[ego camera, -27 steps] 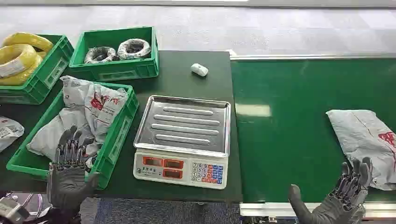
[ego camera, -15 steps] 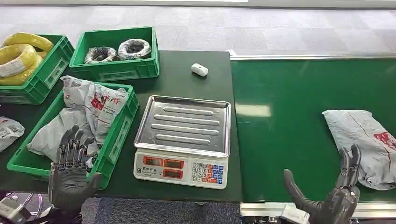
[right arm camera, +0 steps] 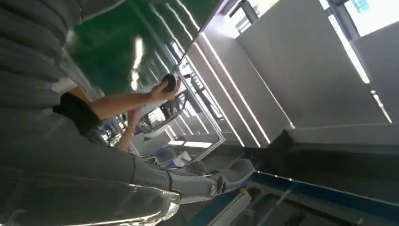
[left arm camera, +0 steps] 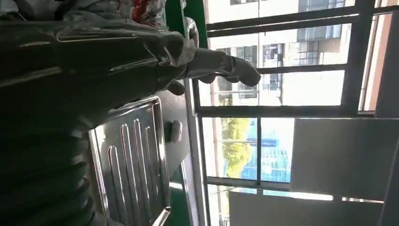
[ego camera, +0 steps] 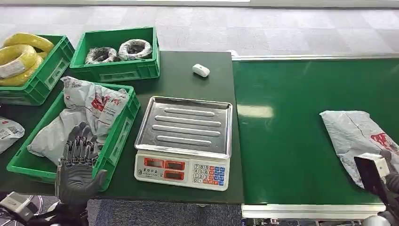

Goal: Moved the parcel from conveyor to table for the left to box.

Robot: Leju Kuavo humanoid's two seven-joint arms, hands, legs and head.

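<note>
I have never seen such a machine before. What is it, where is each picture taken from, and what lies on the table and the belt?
It is a humanoid robot with two arms and hands. The head view looks down from its body; the other two come from cameras at its wrists, turned sideways. On the dark table stand a weighing scale, a small white object and green crates; the nearest crate holds grey bags. A grey parcel lies on the green conveyor. The left hand hovers open over the nearest crate, holding nothing. The right hand is near the parcel; its grasp is unclear.
</note>
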